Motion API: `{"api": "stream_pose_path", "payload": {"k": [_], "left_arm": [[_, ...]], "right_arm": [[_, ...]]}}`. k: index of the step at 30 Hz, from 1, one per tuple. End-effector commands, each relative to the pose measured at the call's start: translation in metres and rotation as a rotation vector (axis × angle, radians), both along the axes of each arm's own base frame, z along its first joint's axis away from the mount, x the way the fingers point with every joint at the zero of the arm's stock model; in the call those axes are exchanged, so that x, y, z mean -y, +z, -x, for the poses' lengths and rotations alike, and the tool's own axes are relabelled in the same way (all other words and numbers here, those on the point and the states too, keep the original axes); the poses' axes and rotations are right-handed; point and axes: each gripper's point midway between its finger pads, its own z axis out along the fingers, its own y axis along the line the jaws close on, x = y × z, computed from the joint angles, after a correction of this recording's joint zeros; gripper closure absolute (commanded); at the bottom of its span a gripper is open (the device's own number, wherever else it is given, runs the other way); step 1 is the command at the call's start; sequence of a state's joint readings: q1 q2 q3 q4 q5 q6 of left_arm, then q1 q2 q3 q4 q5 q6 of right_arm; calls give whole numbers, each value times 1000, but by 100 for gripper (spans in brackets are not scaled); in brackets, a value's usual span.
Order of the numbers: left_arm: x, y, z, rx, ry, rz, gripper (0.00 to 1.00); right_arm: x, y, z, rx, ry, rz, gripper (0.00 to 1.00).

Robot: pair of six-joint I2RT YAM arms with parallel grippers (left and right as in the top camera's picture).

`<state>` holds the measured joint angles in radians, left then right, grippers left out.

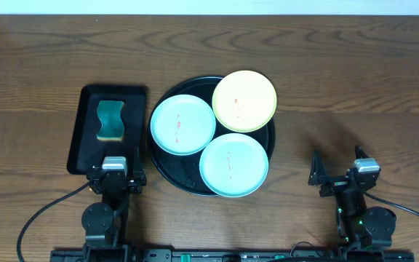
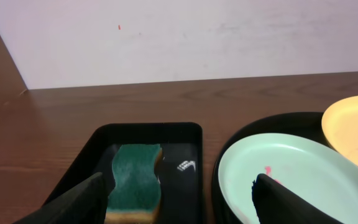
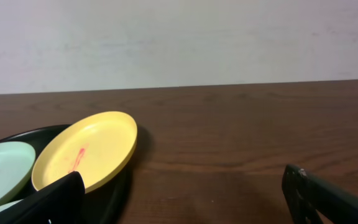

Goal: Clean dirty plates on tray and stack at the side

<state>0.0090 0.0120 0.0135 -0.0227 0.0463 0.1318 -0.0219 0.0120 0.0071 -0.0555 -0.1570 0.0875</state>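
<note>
brown wood-grain table [image 1: 355,80], 3 smeared plates waiting on the round tray [image 1: 177,172]

wood filled the whole overhead view, and a pale wall stood behind it in both wrist views. the black round tray sat near the middle of the table with all 3 plates on it. 1 mint plate [image 1: 182,124] lay at the tray's 9 o'clock and another mint plate [image 1: 233,164] at its 5 o'clock. the yellow plate [image 1: 244,100] was at 1 o'clock, reaching out past the rim. from the right wrist the yellow plate looked tilted, its outer edge raised. each plate carried a thin reddish smear at its centre. their edges met near the tray's middle; whether they overlapped could not be told.

at 9 o'clock from the round tray, just beside it, lay a rectangular black tray [image 1: 82,149]. it held a green sponge [image 1: 110,121] with a yellow underside in its 12 o'clock half.

the left gripper [image 1: 115,176] hung at the 6 o'clock end of the rectangular tray, jaws spread wide and gripping nothing. the right gripper [image 1: 338,173] sat at about 4 o'clock from the round tray, well apart from it over bare wood. its jaws also stood fully apart and empty.
</note>
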Motion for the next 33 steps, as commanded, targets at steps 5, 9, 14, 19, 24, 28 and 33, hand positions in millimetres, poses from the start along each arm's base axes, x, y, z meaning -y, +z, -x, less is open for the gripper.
{"api": "stream_pose_path", "payload": {"k": [5, 9, 14, 19, 24, 28, 33], "left_arm": [[1, -10, 1, -33, -5, -9, 25], [2, -2, 0, -1, -8, 3, 25], [-1, 30, 2, 78, 9, -2, 25], [-2, 39, 1, 68, 12, -4, 25], [-2, 52, -4, 21, 12, 0, 25], [-2, 63, -13, -58, 12, 0, 25], [10, 92, -31, -151, -59, 13, 25]], "right_arm": [[-4, 1, 1, 8, 16, 25, 1], [-4, 0, 1, 5, 16, 25, 1], [-4, 0, 1, 5, 15, 15, 1], [-4, 1, 1, 9, 15, 15, 1], [-4, 10, 1, 29, 16, 14, 1], [-4, 27, 3, 62, 15, 14, 1], [-4, 52, 5, 82, 15, -8, 1]]}}
